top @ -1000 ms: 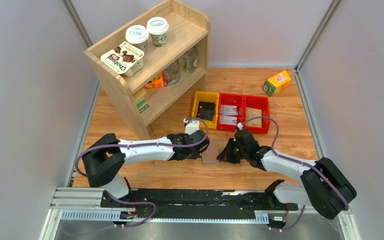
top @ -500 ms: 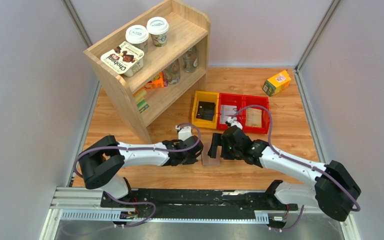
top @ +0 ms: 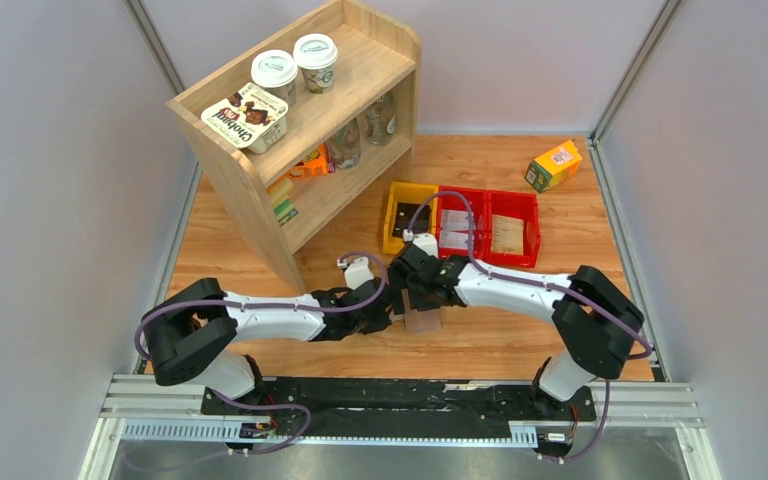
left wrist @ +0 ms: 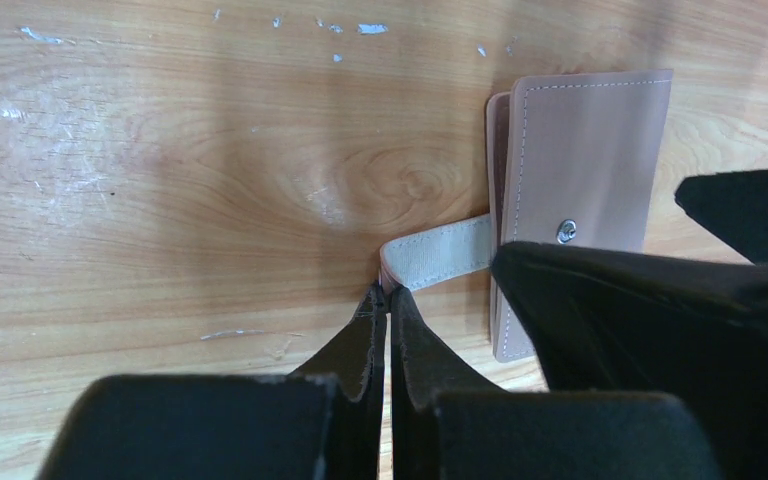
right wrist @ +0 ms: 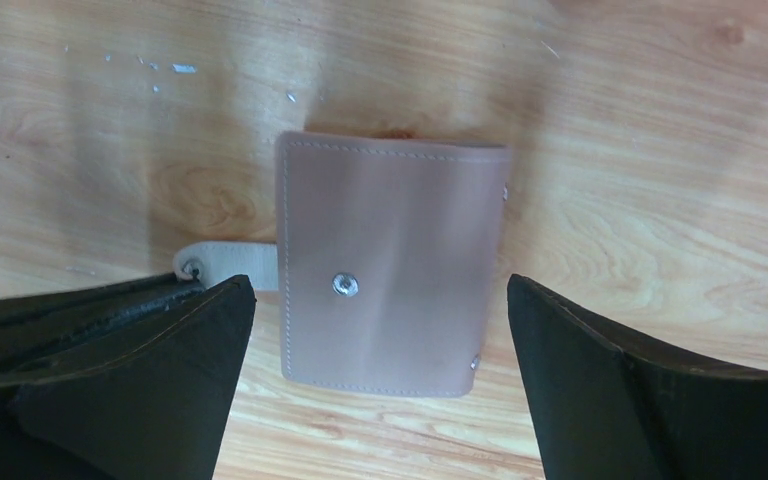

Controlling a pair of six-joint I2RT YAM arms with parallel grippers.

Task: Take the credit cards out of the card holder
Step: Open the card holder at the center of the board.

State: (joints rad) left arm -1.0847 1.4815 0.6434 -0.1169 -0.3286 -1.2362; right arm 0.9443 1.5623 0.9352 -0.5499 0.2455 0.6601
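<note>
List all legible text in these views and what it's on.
"Chob…": brand on the snack pack on the shelf; the remaining letters are unclear.
Cup lids: print too small to read.
Orange-green box: label too small to read.
Sheets in the red bins: print blurred.
Card holder: no text, only a snap.

closed jaws pinch the pale strap (left wrist: pixel 442 260) of the folded card holder (left wrist: pixel 582 150).
</note>
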